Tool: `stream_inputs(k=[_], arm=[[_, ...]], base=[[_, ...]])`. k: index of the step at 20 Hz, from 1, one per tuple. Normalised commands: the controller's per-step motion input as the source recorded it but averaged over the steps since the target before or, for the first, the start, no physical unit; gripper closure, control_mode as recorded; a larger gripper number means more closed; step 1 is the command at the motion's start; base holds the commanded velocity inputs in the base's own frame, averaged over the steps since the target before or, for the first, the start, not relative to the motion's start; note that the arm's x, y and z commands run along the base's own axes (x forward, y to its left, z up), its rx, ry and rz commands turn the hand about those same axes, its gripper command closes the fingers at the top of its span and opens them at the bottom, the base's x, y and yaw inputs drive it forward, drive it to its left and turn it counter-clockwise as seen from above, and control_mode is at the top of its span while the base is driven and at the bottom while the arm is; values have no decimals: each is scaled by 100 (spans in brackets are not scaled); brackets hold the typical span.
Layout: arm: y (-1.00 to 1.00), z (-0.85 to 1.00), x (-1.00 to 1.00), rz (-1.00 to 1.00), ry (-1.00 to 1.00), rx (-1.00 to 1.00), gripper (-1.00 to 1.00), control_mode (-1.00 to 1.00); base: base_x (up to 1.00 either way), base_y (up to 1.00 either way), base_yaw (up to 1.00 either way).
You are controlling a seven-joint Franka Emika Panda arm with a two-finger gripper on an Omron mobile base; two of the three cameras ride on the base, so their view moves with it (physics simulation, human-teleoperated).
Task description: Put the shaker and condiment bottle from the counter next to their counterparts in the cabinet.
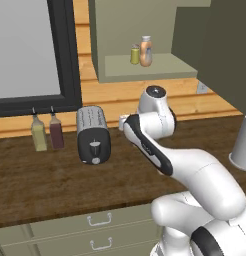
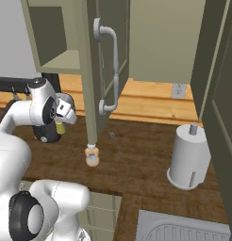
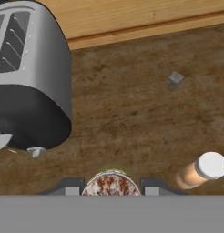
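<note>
My gripper is shut on the shaker, whose speckled cap shows between the two finger tips. In the right base view the gripper hangs just above the counter with the yellow-green shaker under it, beside the toaster. The peach-orange condiment bottle stands upright on the counter to the right of the gripper, and its pale cap shows in the hand view. On the open cabinet's shelf stand the counterparts, a yellow-green shaker and an orange bottle, side by side.
A silver toaster sits just left of the gripper. Two thin-necked bottles stand further left. The open cabinet door hangs over the counter. A paper towel roll stands right. A small grey cube lies on the worktop.
</note>
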Motion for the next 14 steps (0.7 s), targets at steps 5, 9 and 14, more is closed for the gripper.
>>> stream_inputs(k=[5,9,14], arm=[[4,37,-1,-1,-16,0,100,-100],[4,34,-3,-1,-15,0,100,-100],[6,33,0,-2,-11,0,100,-100]], base=[[0,0,0],[0,0,0],[0,0,0]])
